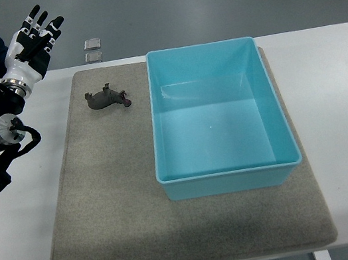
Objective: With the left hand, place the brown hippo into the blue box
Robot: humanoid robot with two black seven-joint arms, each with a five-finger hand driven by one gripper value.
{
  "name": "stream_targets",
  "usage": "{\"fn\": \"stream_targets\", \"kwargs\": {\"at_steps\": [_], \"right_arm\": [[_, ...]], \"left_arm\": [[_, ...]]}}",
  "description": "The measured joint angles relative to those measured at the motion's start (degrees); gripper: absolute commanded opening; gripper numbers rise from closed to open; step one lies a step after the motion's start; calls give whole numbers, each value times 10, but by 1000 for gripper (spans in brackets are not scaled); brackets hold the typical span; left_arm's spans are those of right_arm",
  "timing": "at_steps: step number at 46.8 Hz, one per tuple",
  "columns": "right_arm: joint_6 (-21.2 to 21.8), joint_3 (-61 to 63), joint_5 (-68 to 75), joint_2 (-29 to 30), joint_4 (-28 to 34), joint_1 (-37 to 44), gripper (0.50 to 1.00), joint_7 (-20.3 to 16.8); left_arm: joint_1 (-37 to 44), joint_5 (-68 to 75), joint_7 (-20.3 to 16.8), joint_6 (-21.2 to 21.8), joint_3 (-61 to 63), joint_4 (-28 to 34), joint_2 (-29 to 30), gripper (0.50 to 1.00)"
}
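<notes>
- The brown hippo (108, 99) lies on its side on the grey mat (106, 202), in the mat's far-left part, with its legs pointing away from the robot.
- Its long axis runs roughly left to right across the picture, with one end toward the box and the other toward the mat's left edge; which end is the head is too small to tell for sure.
- Just beside it on the right stands the blue box (229, 177), open-topped and empty; the hippo is close to the box's left wall but not touching it.
- The left hand (34, 41) is up at the far-left corner of the bench (333, 75), beyond and to the left of the hippo, well apart from it, holding nothing.
- Its fingers (40, 22) are straight and slightly fanned, pointing away from the robot and a little rightward.
- The relation that matters: from the hand, the hippo lies to the right and nearer the robot, so the reach would probably run diagonally inward, and a grip across the toy's narrow body looks more natural than one along its length.
- The right arm does not show, so the left hand is the only one placed for this pick.
- Two small square items (93, 50) lie beyond the mat's far edge, clear of that path.
</notes>
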Motion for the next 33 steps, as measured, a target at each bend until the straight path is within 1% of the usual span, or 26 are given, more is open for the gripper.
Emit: {"fn": "stream_targets", "kwargs": {"at_steps": [15,25,33], "right_arm": [[0,0,0,0,0,0,936,0],[0,0,0,0,0,0,936,0],[0,0,0,0,0,0,936,0]], "left_arm": [[-3,4,-1,-5,1,11,2,996],[-8,4,0,-30,1,11,2,996],[-13,7,0,-36,1,21,3,996]]}}
